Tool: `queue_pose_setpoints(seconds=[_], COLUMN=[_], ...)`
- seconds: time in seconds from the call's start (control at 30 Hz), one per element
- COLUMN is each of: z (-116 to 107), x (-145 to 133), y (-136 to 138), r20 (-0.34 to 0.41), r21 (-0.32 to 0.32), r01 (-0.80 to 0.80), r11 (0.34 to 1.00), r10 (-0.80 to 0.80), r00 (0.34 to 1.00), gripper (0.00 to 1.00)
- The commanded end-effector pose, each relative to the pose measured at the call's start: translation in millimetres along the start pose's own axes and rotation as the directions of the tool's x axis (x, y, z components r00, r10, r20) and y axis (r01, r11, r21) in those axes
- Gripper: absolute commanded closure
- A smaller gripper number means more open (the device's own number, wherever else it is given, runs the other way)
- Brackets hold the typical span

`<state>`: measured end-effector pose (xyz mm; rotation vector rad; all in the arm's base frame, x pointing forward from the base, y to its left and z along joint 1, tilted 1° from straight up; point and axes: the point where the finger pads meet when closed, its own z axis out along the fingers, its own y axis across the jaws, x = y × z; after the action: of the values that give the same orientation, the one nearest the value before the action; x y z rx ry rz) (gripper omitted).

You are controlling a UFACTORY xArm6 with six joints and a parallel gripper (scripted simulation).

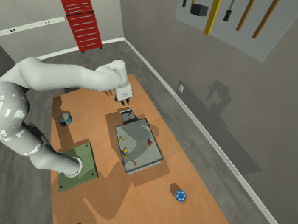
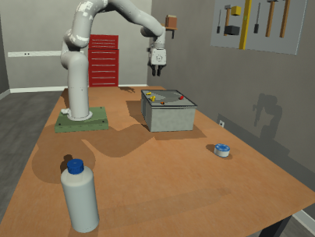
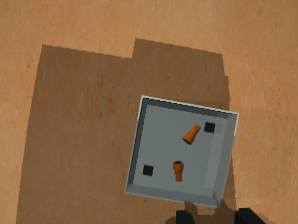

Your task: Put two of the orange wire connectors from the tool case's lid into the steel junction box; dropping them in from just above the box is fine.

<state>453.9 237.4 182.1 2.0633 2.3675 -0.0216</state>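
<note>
The steel junction box (image 1: pixel 127 115) is a small open tray just beyond the grey tool case (image 1: pixel 138 144). In the wrist view the steel junction box (image 3: pixel 182 150) holds two orange wire connectors (image 3: pixel 192 134) (image 3: pixel 177 170) lying on its floor. On the case's lid lie an orange connector (image 1: pixel 134 162), yellow connectors (image 1: pixel 125 150) and a red one (image 1: pixel 150 141). My gripper (image 1: pixel 125 100) hangs well above the box, also seen in the exterior view (image 2: pixel 157 72). Its fingertips stand slightly apart with nothing between them.
A white bottle with a blue cap (image 2: pixel 80 196) stands at the table's near left. A blue and white roll (image 2: pixel 222 150) lies right of the case. The arm's green base plate (image 1: pixel 77 166) is on the left. A wall runs along the table's right side.
</note>
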Motion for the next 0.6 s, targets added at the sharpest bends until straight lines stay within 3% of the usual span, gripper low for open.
queue_pose_setpoints(seconds=[0.0, 0.37, 0.57], z=[-2, -32, -32], x=[0, 0, 0], y=[1, 1, 1], r20=[-0.002, -0.002, -0.002], r21=[-0.005, -0.005, -0.005], r01=[0.0, 0.0, 0.0], r11=[1.0, 1.0, 1.0], r10=[0.0, 0.0, 0.0], r00=[1.0, 1.0, 1.0], gripper=[0.73, 0.73, 0.73])
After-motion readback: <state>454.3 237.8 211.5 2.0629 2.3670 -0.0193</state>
